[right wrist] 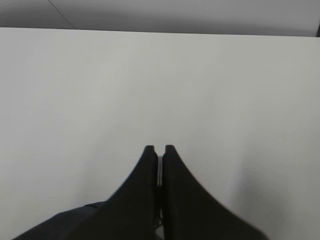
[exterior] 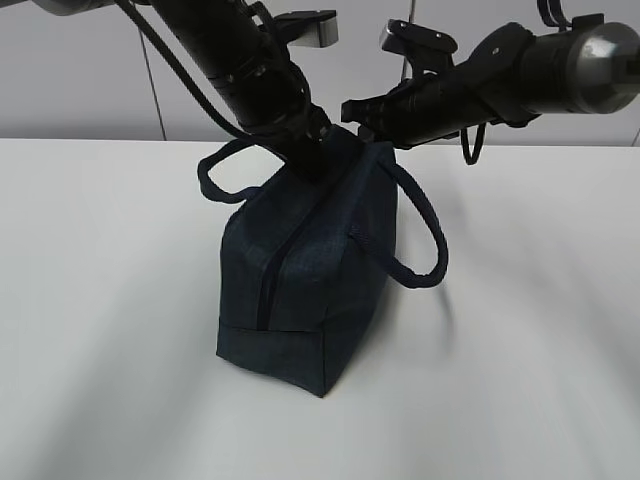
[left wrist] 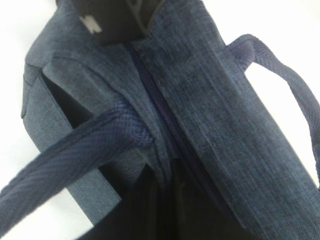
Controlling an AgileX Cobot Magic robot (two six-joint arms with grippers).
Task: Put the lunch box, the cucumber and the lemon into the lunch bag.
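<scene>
The dark navy lunch bag (exterior: 300, 280) stands on the white table with its top zipper (exterior: 270, 270) drawn shut. My left gripper (exterior: 312, 165) comes down onto the far end of the bag's top. In the left wrist view it (left wrist: 167, 175) is closed on a fold of the bag's fabric (left wrist: 225, 100) beside the zipper (left wrist: 160, 100). My right gripper (exterior: 352, 108) hovers just above the bag's far right corner. Its fingers are shut and empty (right wrist: 159, 149), with a bit of the bag (right wrist: 60, 225) below them. The lunch box, cucumber and lemon are out of view.
The bag's two loop handles hang out to the right (exterior: 425, 250) and the far left (exterior: 215, 175). Bare white table (exterior: 520, 350) surrounds the bag, with a grey wall (exterior: 80, 80) behind the far edge.
</scene>
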